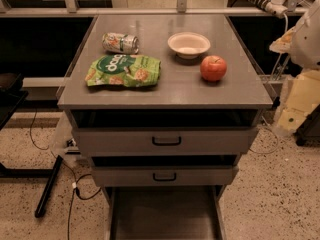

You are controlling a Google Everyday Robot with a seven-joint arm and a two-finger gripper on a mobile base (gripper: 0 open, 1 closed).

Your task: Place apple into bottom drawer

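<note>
Gripper in shot, and it's released, not clenched. All that shows of the robot is the open gripper and a white rounded arm section (306, 34), well to the right of the white bowl (188, 44) and past the cabinet top's (170, 91) right edge.

Working outward from there, the apple (213, 68) sits on the top just front-right of the bowl, near it but not touching, stem up. It's round, so no long axis to line up w/. From the arm it lies left and a bit toward the camera, i.e. on the arm's side of the bowl, and nothing stands btwn them.

Left of the bowl are a crushed can (120, 42) and, front-left, a green snack bag (123, 70), both well clear.

Bottom drawer (165, 214) is pulled out, straight down and fwd of the bowl, under two closed drawer fronts. Floor looks bare. Pick not yet done.
</note>
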